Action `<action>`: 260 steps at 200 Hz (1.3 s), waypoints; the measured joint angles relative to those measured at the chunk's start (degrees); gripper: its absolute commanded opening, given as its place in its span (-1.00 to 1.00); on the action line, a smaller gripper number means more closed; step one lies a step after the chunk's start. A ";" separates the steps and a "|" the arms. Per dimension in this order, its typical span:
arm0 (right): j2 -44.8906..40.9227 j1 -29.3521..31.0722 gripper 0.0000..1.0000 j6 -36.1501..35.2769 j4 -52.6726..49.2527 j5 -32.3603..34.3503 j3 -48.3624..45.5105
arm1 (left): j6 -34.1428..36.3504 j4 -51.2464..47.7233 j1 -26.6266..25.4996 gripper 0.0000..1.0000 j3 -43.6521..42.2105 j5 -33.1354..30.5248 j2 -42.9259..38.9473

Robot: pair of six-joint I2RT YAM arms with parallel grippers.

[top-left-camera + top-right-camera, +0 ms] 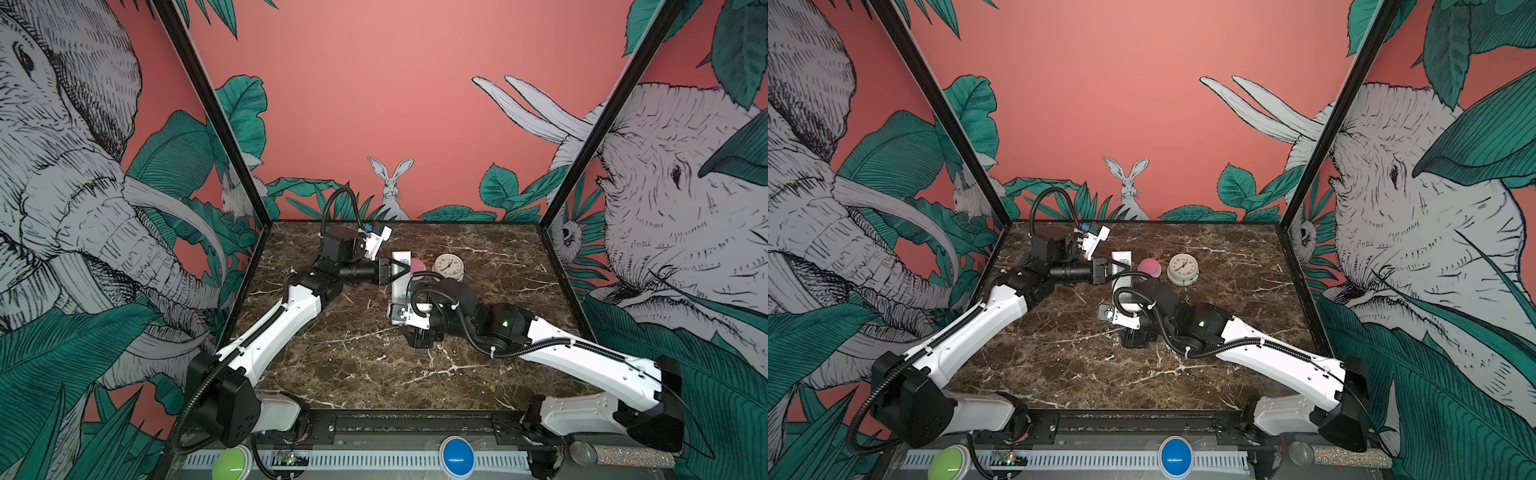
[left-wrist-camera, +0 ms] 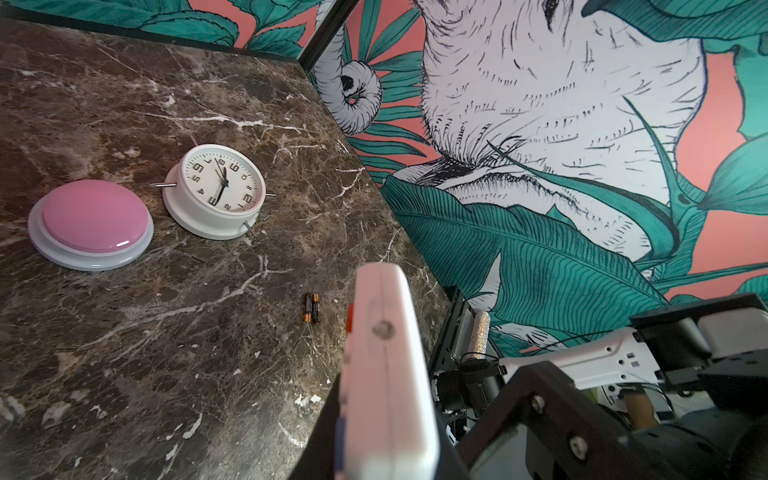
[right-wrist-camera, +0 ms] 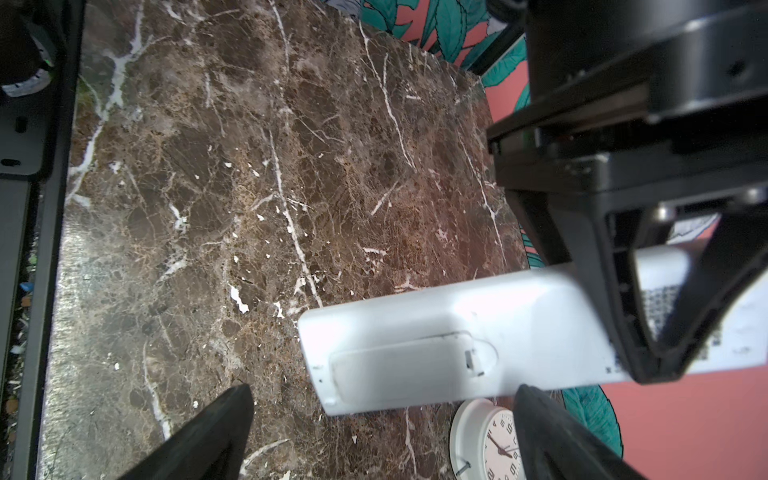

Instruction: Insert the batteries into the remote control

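Slim white remote control (image 3: 436, 328), plain back

remote control (image 2: 386, 374) blurred close-up, clock (image 3: 486, 444) cut off at btm edge, batteries (image 2: 311, 308) tiny

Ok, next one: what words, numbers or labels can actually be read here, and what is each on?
"12", "3", "4", "5": hour numerals on the clock dial, clearest in the left wrist view.
Printed label on the back of the remote control: grey print and a code block, too blurred to read.
The batteries: too small, no marking can be read.
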 measured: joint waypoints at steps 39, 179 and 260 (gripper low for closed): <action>1.07 -0.94 0.93 15.52 -2.54 2.99 7.04 | -4.31 2.89 0.00 -1.00 -2.25 -6.05 -0.20; 7.08 -12.83 0.72 51.98 2.12 -13.31 5.38 | -8.22 2.10 0.00 -1.00 -4.87 -21.42 -3.76; 10.75 -14.29 0.52 54.99 7.02 -18.56 3.96 | -8.35 2.05 -0.07 -1.00 -5.20 -21.86 -3.76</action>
